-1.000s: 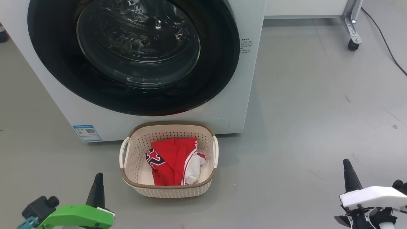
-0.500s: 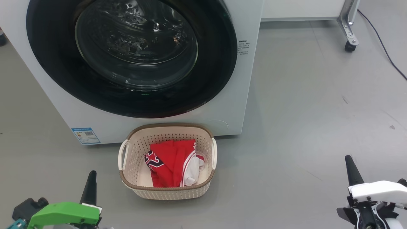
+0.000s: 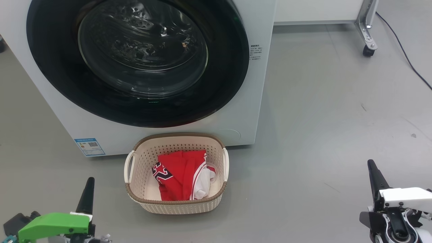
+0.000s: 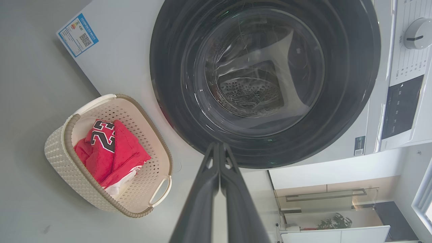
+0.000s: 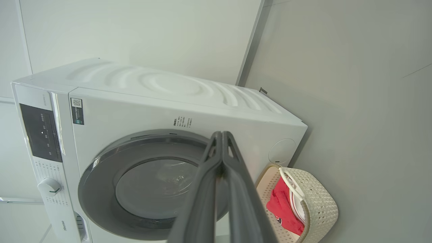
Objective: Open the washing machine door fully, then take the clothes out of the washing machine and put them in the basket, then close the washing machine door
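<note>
Red clothes (image 3: 180,175) are lying in the basket (image 3: 175,206), which is sitting on the floor just before the washing machine (image 3: 258,101). The washing machine door (image 3: 141,57) is sitting flush, apparently closed. Left gripper (image 3: 86,197) and right gripper (image 3: 377,179) are hovering low, well apart from it.

Left wrist view: fingers (image 4: 202,189) are pressing together, pinching nothing.

Right wrist view: fingers (image 5: 206,189) are doing likewise.

Judgement: the closing step is looking finished; the next move is calling only for confirming the latch.

Green-shelled left gripper (image 3: 88,184), white-shelled right gripper (image 3: 372,166), long dark tapered fingers (image 4: 201,202).
</note>
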Motion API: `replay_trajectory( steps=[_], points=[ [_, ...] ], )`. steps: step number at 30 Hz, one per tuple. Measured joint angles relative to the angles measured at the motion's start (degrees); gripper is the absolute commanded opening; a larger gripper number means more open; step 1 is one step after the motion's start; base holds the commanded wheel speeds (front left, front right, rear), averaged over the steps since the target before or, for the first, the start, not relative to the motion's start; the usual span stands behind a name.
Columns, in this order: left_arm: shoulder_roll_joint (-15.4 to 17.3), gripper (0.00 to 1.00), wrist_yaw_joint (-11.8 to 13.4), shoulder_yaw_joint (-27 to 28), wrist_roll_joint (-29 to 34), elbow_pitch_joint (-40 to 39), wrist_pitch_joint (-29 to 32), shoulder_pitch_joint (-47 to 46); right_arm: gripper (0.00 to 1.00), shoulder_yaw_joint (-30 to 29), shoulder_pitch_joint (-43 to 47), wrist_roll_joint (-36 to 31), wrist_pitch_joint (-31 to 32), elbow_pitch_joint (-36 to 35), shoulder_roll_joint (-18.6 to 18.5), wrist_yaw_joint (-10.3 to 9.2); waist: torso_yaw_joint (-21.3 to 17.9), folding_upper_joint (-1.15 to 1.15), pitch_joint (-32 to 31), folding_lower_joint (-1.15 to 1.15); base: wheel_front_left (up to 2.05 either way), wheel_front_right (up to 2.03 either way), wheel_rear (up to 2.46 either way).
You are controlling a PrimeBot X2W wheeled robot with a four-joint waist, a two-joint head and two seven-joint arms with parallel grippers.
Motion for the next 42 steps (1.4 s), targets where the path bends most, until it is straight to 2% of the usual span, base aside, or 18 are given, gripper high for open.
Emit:
replay_trajectory(
  steps=[12,42],
  points=[
    [0.57,0.00,-1.71,2.02,-8.16,1.18,1.99,-1.09,0.00,-1.97,-1.54,7.92,1.78,1.43,0.70,0.99,-0.36,0.00,-0.42,0.00,0.00,0.00,0.00],
    [0.64,0.00,-1.78,2.21,-8.18,2.02,2.02,-1.21,0.00,-2.18,-2.09,7.92,2.00,2.11,0.76,1.05,-0.36,0.00,-0.45,0.00,0.00,0.00,0.00]
  ],
)
